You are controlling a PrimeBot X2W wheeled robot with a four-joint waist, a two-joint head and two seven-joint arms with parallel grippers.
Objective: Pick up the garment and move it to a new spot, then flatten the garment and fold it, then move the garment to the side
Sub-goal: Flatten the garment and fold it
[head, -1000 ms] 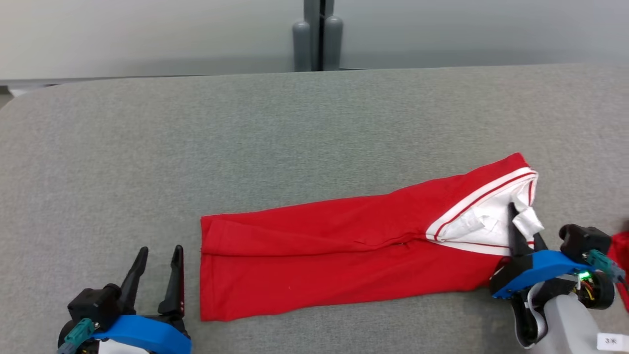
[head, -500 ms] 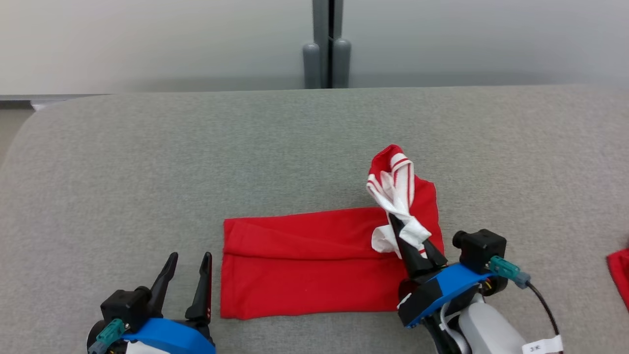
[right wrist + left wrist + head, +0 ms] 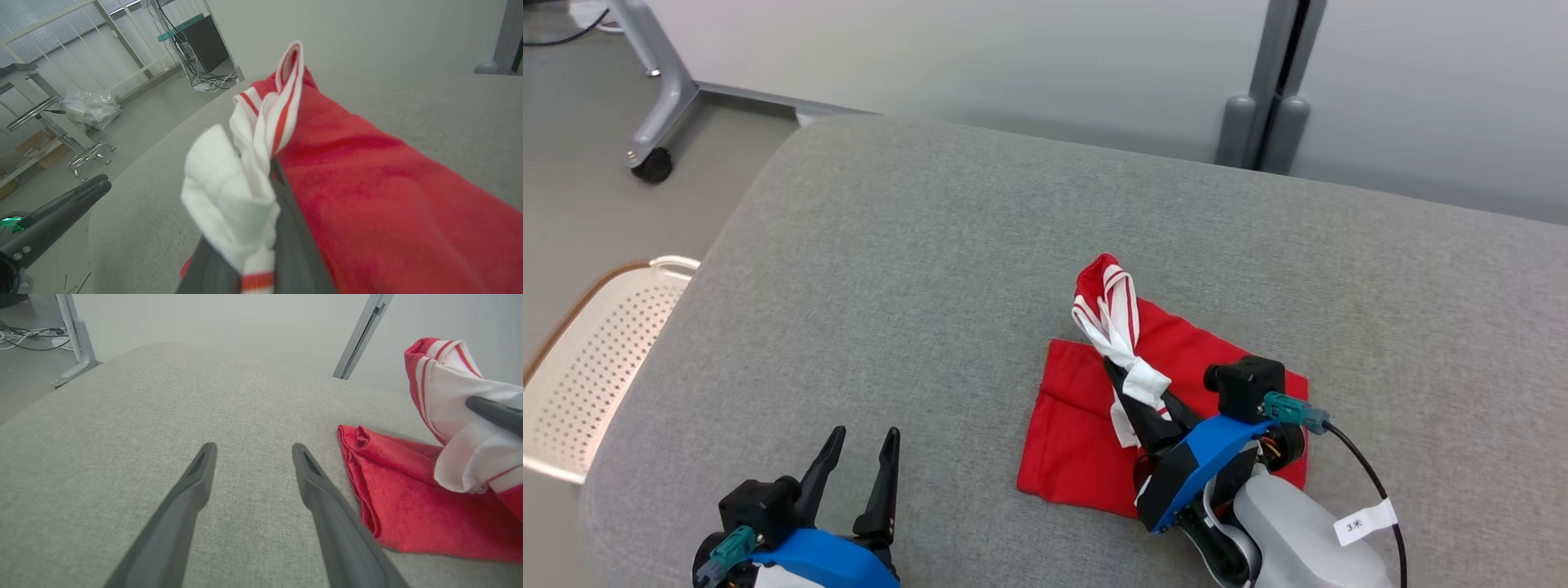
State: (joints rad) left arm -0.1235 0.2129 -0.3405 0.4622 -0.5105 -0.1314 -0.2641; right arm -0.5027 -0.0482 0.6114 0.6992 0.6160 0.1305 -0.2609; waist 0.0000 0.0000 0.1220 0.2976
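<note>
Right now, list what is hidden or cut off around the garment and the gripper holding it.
- Head view: the garment's near right corner, under the right gripper and its forearm.
- Right wrist view: that gripper's fingertips, wrapped in blurred white waistband cloth.
- Left wrist view: the garment's right part, cut by the picture's edge.
- Head view: the white basket, cut by the left edge; print on the forearm label, too small.
</note>
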